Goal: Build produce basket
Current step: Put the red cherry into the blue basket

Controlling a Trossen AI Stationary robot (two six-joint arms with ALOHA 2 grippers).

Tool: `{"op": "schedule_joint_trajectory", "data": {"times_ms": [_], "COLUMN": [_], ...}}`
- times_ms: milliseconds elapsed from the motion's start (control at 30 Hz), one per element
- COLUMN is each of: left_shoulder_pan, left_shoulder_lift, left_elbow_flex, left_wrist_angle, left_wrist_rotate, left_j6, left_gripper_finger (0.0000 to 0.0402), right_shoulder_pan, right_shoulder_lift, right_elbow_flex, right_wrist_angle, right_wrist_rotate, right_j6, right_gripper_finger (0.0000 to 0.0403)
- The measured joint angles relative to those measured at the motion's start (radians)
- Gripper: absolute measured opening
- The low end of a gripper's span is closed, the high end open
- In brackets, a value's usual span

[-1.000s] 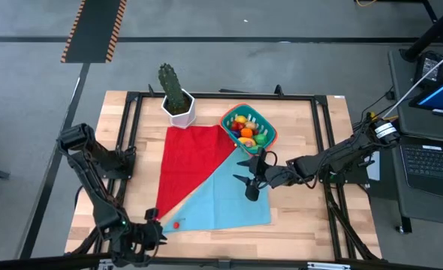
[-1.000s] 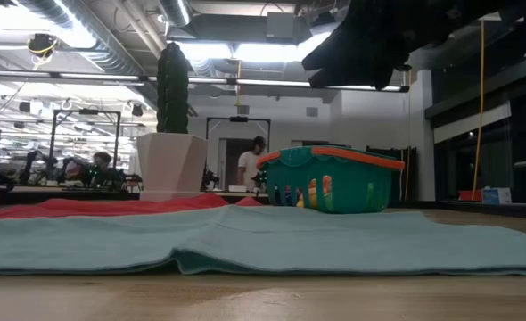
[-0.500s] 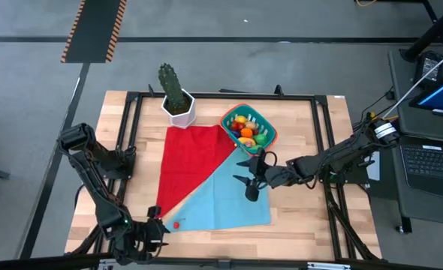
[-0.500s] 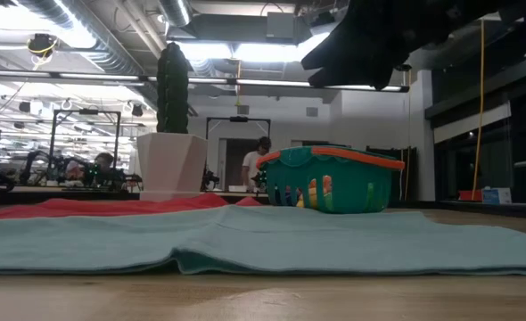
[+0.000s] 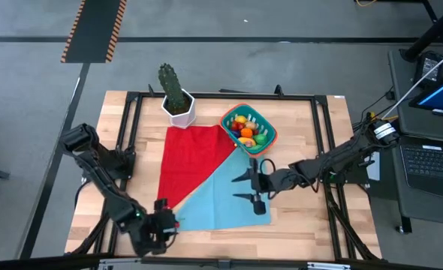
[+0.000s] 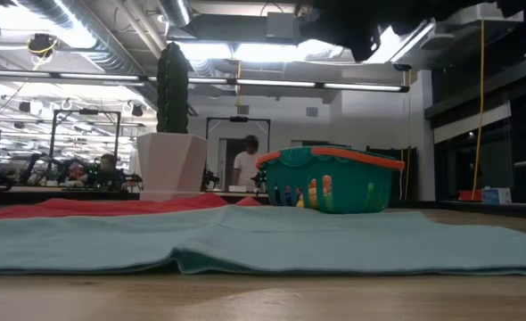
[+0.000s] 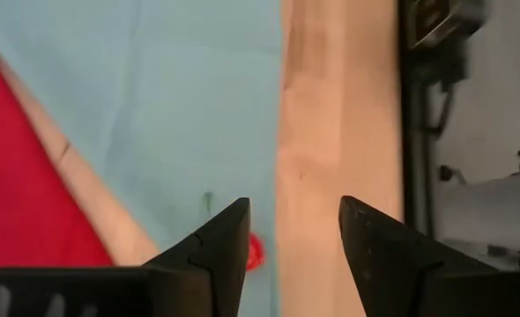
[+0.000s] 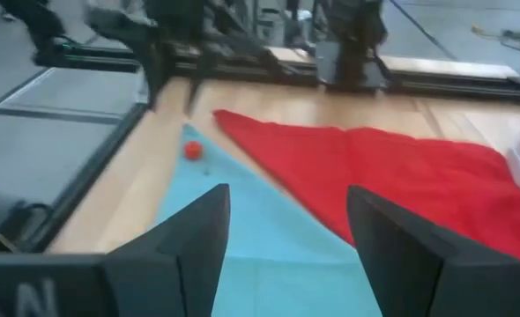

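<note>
Teal basket [image 5: 248, 126] full of produce [image 5: 245, 129]; stray red berry [image 7: 255, 252] on cloth.

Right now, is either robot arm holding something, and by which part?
No. The left pincer is open above a red berry on the light blue cloth; the right pincer is open and empty.

Grey floor [image 5: 229, 67], ceiling strip lights [image 6: 245, 52], exposed ducts [image 6: 94, 45].

A robotics lab or open industrial workshop is showing here. Exposed silver ducts [image 6: 111, 53] and long strip lights [image 6: 272, 85] are running across a bare ceiling. A wooden desk [image 5: 304, 120] framed by black rails is standing on a grey concrete floor [image 5: 281, 64] marked with a hazard-striped strip [image 5: 94, 30]. A laptop [image 5: 432, 161] is sitting on a stand beside it. Farther back, people [image 6: 242, 165] are working among other rigs.
</note>
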Motion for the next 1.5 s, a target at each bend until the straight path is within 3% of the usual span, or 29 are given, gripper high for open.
{"op": "schedule_joint_trajectory", "data": {"times_ms": [367, 1500], "left_shoulder_pan": [0.117, 0.112], "left_shoulder_lift": [0.088, 0.118], "left_elbow_flex": [-0.004, -0.004], "left_wrist_angle": [0.0, -0.076], "left_wrist_rotate": [0.253, 0.253], "left_j6": [-0.094, -0.105], "left_gripper_finger": [0.0165, 0.0165], "right_shoulder_pan": [0.029, 0.029], "right_shoulder_lift": [0.0, 0.014], "right_elbow_flex": [0.0, -0.001], "right_wrist_angle": [0.001, -0.001], "right_wrist_rotate": [-0.007, -0.007], "right_j6": [-0.012, 0.014], "right_gripper_finger": [0.0228, 0.0228]}}
